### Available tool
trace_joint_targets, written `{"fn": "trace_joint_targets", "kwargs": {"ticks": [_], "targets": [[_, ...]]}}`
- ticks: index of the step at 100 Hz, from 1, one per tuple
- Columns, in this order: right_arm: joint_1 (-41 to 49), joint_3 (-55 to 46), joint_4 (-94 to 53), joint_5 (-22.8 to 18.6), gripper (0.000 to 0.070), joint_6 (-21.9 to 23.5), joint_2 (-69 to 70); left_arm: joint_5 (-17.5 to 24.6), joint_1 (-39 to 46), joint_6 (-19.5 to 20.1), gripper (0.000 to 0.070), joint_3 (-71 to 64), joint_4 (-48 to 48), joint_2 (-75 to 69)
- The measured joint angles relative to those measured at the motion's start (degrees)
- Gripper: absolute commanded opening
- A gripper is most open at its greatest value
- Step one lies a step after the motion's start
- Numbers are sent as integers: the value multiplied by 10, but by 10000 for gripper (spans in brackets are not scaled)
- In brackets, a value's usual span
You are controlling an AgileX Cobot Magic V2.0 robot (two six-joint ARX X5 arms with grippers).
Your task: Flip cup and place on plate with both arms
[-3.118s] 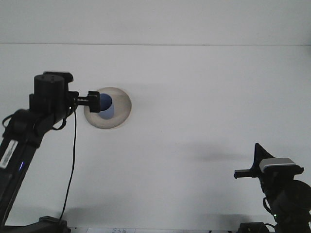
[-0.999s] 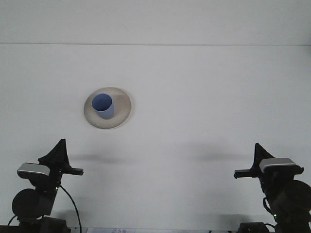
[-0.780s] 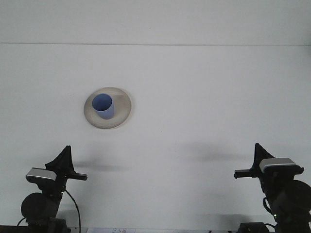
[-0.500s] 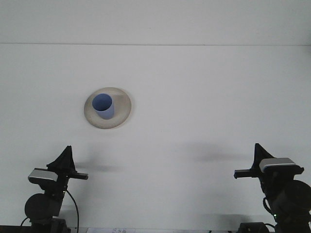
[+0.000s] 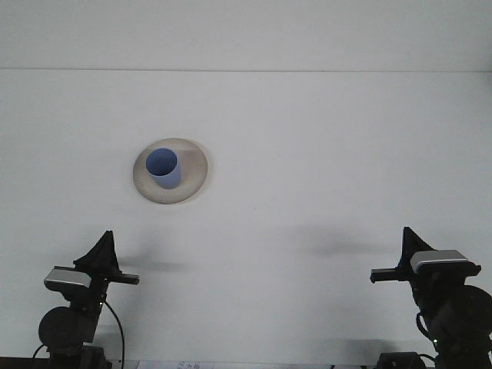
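Both arms folded low at the near edge of the white surface (image 5: pixel 323 154), one at each bottom corner, wrist cameras on top and dark pointed gripper fingers ahead of them. Left end effector (image 5: pixel 129 279) pointing forward, away from the near edge, level with the surface, seen as a dark pointed wedge; finger spacing impossible to tell from this view. Right end effector (image 5: pixel 378 274) pointing forward, away from the near edge, likewise level, likewise a dark pointed wedge; whether apart or together cannot be told. Nothing held by either.

Blue cup (image 5: pixel 164 167) upright, mouth open upward, standing on the beige plate (image 5: pixel 194 171), slightly left of the plate's centre. Cup and plate well ahead of the left end effector and a little to its right, far from it; well ahead of the right end effector and far off to its left. A black cable (image 5: pixel 117 332) looping down beside the left arm base. Soft shadows on the surface just ahead of each arm.
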Motion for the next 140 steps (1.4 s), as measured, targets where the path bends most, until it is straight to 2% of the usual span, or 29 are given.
{"fn": "trace_joint_targets", "kwargs": {"ticks": [58, 100, 140], "targets": [[0, -18, 25, 1, 0, 0, -17, 0, 0, 0, 15, 0, 0, 0], [0, -258, 245, 0, 0, 0, -217, 0, 0, 0, 15, 0, 0, 0], [0, -375, 378, -2, 0, 0, -214, 0, 0, 0, 15, 0, -1, 0]]}}
